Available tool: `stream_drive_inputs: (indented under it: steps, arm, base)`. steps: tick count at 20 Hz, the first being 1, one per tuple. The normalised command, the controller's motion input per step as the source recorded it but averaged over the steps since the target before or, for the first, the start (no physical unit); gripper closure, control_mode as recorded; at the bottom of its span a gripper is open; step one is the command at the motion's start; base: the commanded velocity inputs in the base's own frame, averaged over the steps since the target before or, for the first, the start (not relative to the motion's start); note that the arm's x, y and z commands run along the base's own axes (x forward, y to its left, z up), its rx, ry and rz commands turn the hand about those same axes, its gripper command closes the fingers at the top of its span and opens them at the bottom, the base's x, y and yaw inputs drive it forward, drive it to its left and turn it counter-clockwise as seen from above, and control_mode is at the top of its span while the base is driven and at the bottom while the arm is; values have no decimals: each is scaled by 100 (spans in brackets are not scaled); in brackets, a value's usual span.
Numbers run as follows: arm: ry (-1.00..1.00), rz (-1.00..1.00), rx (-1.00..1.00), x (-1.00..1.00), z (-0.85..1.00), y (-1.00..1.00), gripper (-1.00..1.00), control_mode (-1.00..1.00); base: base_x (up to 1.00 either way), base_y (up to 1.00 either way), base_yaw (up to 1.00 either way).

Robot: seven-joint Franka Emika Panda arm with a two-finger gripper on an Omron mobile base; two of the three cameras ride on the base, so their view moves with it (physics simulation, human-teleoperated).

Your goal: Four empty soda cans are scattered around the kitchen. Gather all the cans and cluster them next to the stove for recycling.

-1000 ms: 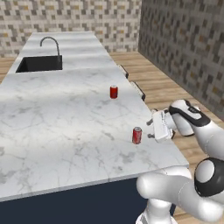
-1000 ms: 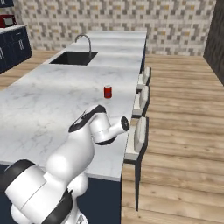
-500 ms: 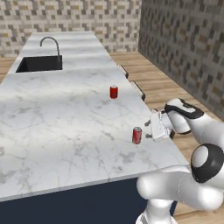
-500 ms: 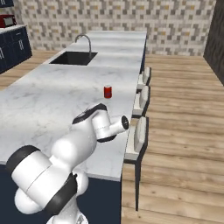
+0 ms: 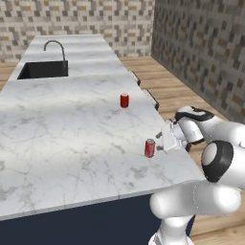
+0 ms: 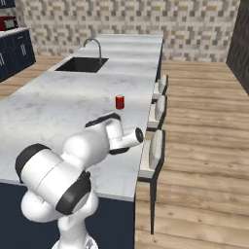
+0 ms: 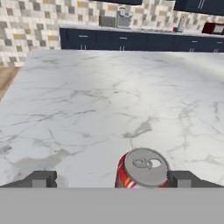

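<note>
From the left base view I see the near red soda can (image 5: 150, 148) standing upright on the white marble island counter (image 5: 57, 134), close to its right edge, with the gripper (image 5: 165, 139) just beside it on the right and level with it. A second red can (image 5: 124, 100) stands upright farther along the same counter, well apart from the first, and beyond it the sink (image 5: 43, 70) with its curved faucet (image 5: 55, 47) sits at the far end. In the right base view my own arm hides the near can; there I pick out the far can (image 6: 119, 101), the sink (image 6: 80, 63), and a row of pale stools (image 6: 153, 151) tucked along the counter's right side over the wood plank floor (image 6: 204, 146). The hand view gives me what the base cameras do not: I look along the fingers at the near can (image 7: 142, 169), its silver top with a pull tab facing me, its red side with pale markings below. One fingertip (image 7: 40, 179) sits far to the can's left, the other close on its right; the jaws stand wide apart with the can between them, nearer the right one, and I can't tell whether that one touches it. Across the counter in this view run navy cabinets (image 7: 127, 41) under a mosaic tile backsplash (image 7: 30, 26).
</note>
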Motion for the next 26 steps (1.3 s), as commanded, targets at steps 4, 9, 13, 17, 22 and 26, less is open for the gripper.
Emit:
stream_drive_inputs:
  steps: [4, 9, 13, 17, 22, 26]
  arm:
    - [3, 0, 0, 19, -17, 0, -100, -100]
    - [2, 0, 0, 22, -18, 0, -100, -100]
    - [1, 0, 0, 26, -15, 0, -100, -100]
    - [3, 0, 0, 12, -13, 1, -100, -100]
    - [6, 0, 0, 0, -10, 4, -100, -100]
    - [5, 0, 0, 0, -7, 11, -100, -100]
  base:
    - [0, 0, 0]
    - [0, 0, 0]
    - [0, 0, 0]
    - [0, 0, 0]
    - [0, 0, 0]
    - [0, 0, 0]
